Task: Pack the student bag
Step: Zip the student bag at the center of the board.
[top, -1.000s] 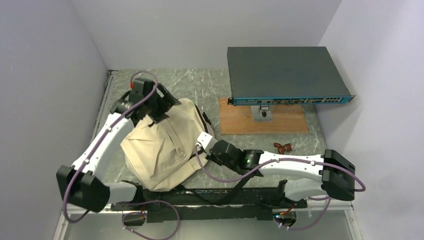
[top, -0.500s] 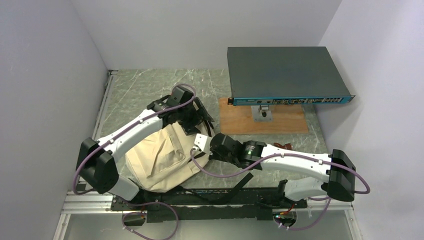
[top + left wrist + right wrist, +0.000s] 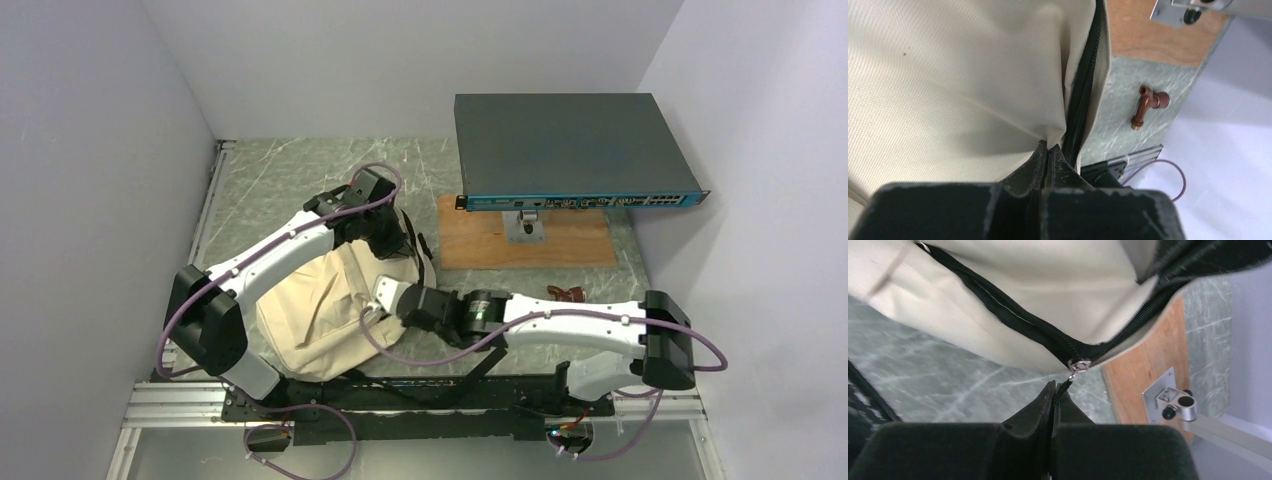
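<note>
Both jaws are pressed fully together. Our left gripper (image 3: 1048, 152) pinches a fold of the student bag (image 3: 320, 305) right beside its dark zipper (image 3: 1082, 95), and our right gripper (image 3: 1053, 390) clamps the zipper pull (image 3: 1075, 369) at the bag's edge. The bag lies on the green marbled table (image 3: 290, 165), left of centre between our 2 arms. Our left arm reaches across its far side and our right forearm crosses its near right corner, hiding parts of it from above. Just right of the bag sits a wooden board (image 3: 575, 245) with a metal bracket (image 3: 525, 228), and a dark flat box (image 3: 565, 140) is raised above them. A small brown fitting (image 3: 567, 293) lies near the board, apart from the bag.
</note>
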